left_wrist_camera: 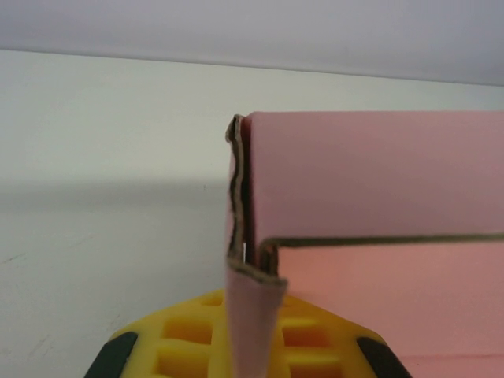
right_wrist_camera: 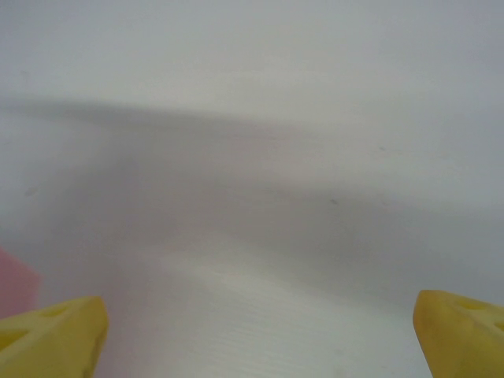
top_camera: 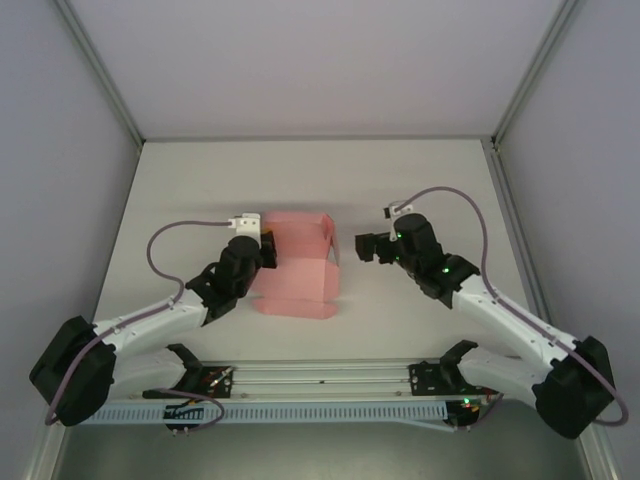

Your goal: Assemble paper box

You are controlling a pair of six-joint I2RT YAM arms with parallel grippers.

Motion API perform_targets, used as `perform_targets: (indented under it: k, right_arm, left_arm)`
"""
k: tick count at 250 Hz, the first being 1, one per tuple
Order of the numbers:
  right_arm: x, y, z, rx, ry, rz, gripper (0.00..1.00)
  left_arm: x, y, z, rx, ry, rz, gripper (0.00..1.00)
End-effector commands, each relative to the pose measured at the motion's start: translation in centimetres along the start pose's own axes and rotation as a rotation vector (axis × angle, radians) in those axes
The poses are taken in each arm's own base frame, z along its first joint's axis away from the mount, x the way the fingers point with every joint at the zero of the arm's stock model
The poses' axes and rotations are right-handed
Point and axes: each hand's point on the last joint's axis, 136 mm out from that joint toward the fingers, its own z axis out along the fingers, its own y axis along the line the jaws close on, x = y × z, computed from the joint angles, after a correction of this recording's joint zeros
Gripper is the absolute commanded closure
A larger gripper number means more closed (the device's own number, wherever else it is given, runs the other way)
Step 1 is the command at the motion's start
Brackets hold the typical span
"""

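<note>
- The paper box [top_camera: 298,275], pink and only partly folded, lay near the middle of the white counter [top_camera: 300,180], between the two arms.
- Its far part had low walls standing up, while a flat panel stretched toward the near edge of the counter.
- The left hand [top_camera: 268,248] was at the box's left side, clamped on a raised wall of card.
- In the left wrist view, that thin upright wall [left_wrist_camera: 253,315] ran down between the yellow fingers [left_wrist_camera: 189,342], its cut edge wavy and slightly crumpled, with the box's back wall [left_wrist_camera: 370,173] stretching off to the right.
- The right hand [top_camera: 362,246] hung just right of the box, apart from it, and held nothing.
- In the right wrist view, its yellow fingers [right_wrist_camera: 55,335] were spread wide over bare counter, with a corner of pink card [right_wrist_camera: 16,283] at the left edge.
</note>
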Motion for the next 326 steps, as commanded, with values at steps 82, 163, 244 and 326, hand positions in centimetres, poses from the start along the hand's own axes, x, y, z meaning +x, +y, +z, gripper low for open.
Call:
perform_targets:
  k: [82,163,244,326]
  right_arm:
    - [-1.3,8.0,-2.0,-0.508,0.014,-0.152,0.05]
    - [-2.5,11.0,0.4,-0.622,0.074,-0.187,0.14]
    - [-2.1,13.4,1.8,-0.572,0.097,-0.275,0.17]
    - [-3.8,12.6,3.5,-0.367,0.043,-0.290,0.34]
  left_arm:
    - [-0.9,-0.2,-0.4,0.015,-0.024,-0.029,1.00]
    - [-0.8,-0.7,-0.2,0.043,-0.014,-0.034,1.00]
    - [-0.6,-0.8,0.0,0.041,-0.009,-0.038,1.00]
    - [-0.7,-0.7,-0.3,0.043,-0.011,-0.044,1.00]
